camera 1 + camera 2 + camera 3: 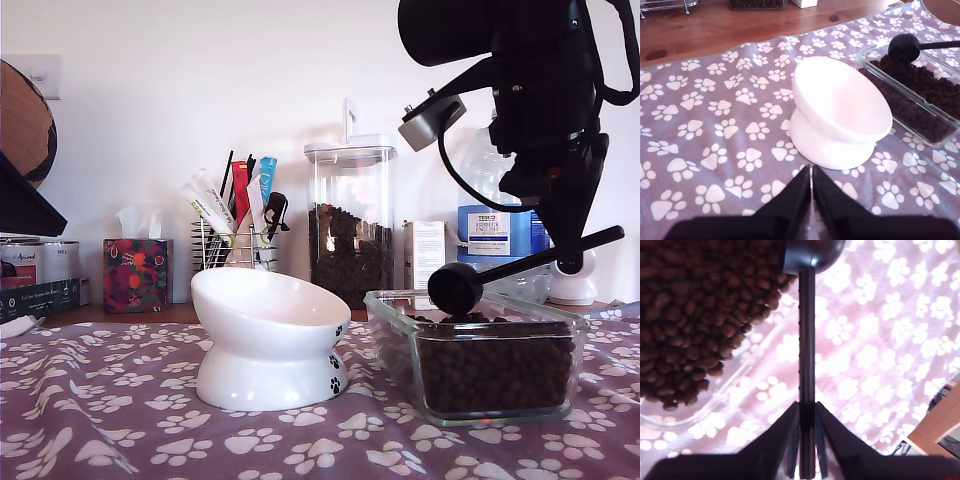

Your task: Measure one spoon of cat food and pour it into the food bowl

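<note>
Two pincers are in view. The second pincer [807, 412] is clamped on the long straight handle of the black plastic spoon [456, 288], whose round cup sits ahead of it, just over the small dark brown cat food pellets [497, 368] in a clear rectangular glass dish [400, 340]. The first pincer [811, 176] is closed and empty, with the glossy white ceramic food bowl [840, 102] just in front of it on the paw-print cloth [715, 125] covering the worktop.
</note>
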Available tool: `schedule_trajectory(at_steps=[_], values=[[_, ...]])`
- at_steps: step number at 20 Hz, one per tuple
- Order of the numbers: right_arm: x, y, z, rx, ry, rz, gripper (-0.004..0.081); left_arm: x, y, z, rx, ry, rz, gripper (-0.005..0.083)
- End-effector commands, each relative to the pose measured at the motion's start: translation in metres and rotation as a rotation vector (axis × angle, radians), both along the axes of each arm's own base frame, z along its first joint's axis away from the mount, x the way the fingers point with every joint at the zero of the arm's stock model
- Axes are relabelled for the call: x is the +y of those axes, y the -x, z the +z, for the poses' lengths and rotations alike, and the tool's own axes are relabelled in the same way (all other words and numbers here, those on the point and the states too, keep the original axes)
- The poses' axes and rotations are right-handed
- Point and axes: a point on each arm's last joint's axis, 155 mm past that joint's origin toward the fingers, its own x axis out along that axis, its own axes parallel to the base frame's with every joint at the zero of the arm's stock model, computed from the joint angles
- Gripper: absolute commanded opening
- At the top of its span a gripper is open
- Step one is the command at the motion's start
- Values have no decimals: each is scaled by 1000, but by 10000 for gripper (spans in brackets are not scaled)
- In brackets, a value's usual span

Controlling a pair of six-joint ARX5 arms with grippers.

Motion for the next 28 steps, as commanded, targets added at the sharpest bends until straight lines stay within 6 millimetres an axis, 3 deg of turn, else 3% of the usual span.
schedule_trajectory(at_steps=[1,6,11,22,28], values=[[4,-3,-4,-6,20,23,-13,-1,-1,2,-8,-1,-5,-19],[8,-10,3,-36,84,102,-13,-2,-2,6,-22,5,-5,-19],[-7,-6,6,-11,190,134,-13,-2,-3,8,-30,8,-5,-19],[2,-7,-12,22,363,248,-13,-2,-3,8,-32,9,-5,-19],[-2,6,-16,85,452,290,-13,-3,-3,9,-35,12,-8,-19]])
